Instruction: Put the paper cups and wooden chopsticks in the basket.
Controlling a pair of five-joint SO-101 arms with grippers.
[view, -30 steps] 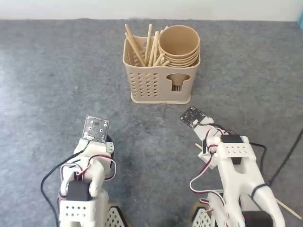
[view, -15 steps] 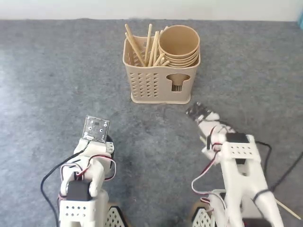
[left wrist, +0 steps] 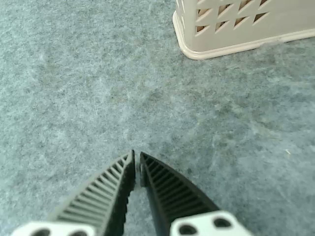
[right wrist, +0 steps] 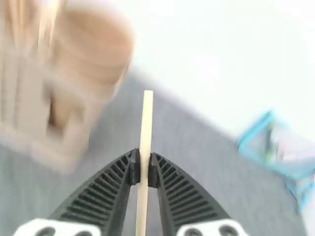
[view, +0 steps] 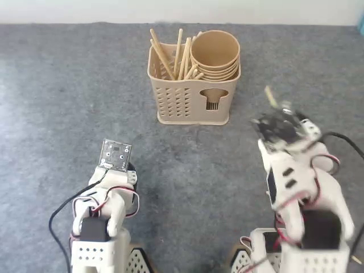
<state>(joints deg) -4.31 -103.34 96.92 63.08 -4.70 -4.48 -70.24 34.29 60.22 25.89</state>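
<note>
Right arm [view: 296, 176] higher now, beside the basket [view: 187, 108], chopstick [right wrist: 146, 115] clamped between its fingers [right wrist: 106, 189], jutting beyond.

basket [view: 190, 96]: beige, rows of small cut-outs | paper cups [view: 215, 51]: kraft tan | chopsticks [view: 165, 57]: pale wood | chopstick [right wrist: 146, 113] in my right claw [right wrist: 143, 164]: pale wood | right claw, left claw [left wrist: 137, 158]: black ribbed fingers, white mounts | table [view: 57, 85]: mottled grey
</note>
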